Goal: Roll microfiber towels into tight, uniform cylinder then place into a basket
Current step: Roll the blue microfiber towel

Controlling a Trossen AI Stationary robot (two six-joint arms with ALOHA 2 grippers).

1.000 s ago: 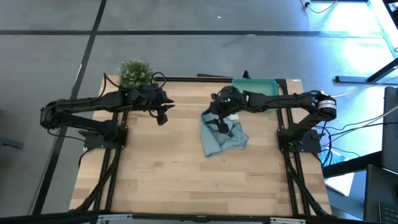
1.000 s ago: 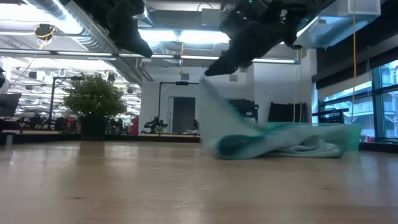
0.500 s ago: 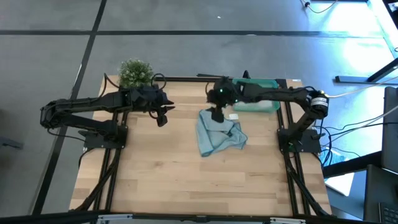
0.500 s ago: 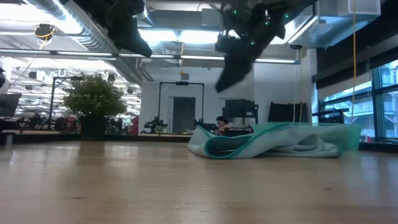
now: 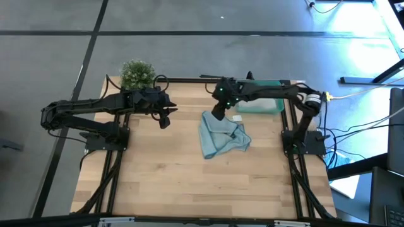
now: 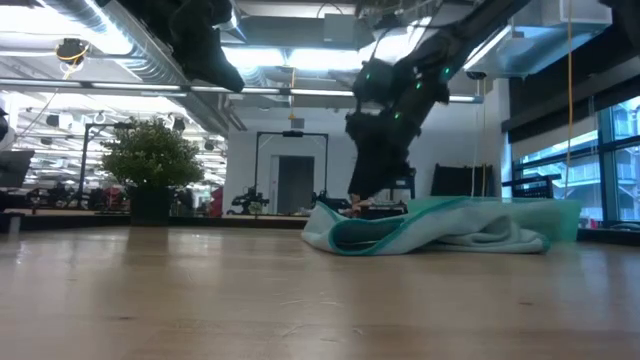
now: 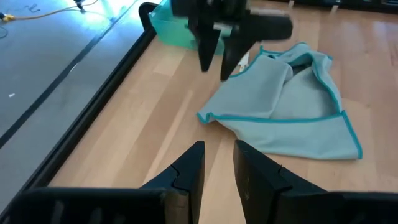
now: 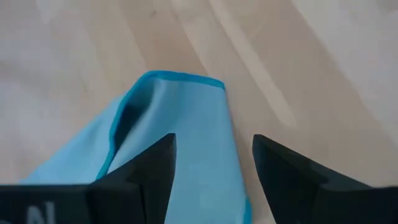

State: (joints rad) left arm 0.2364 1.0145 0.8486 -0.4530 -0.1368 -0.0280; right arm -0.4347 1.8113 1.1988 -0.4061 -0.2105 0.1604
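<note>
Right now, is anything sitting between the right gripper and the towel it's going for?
Nothing visible. The right gripper hangs open directly over a corner of the light blue towel, only air between its fingers and the cloth. The basket lies just behind.

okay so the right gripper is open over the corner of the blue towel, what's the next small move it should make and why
Probably lower the right gripper straight down and close on the towel corner below it. Its fingers stand apart with nothing between them, the teal-edged corner sits folded a little off the table right beneath, and the cloth is crumpled, unrolled and outside the basket. The left gripper waits, raised, off to the side.
</note>
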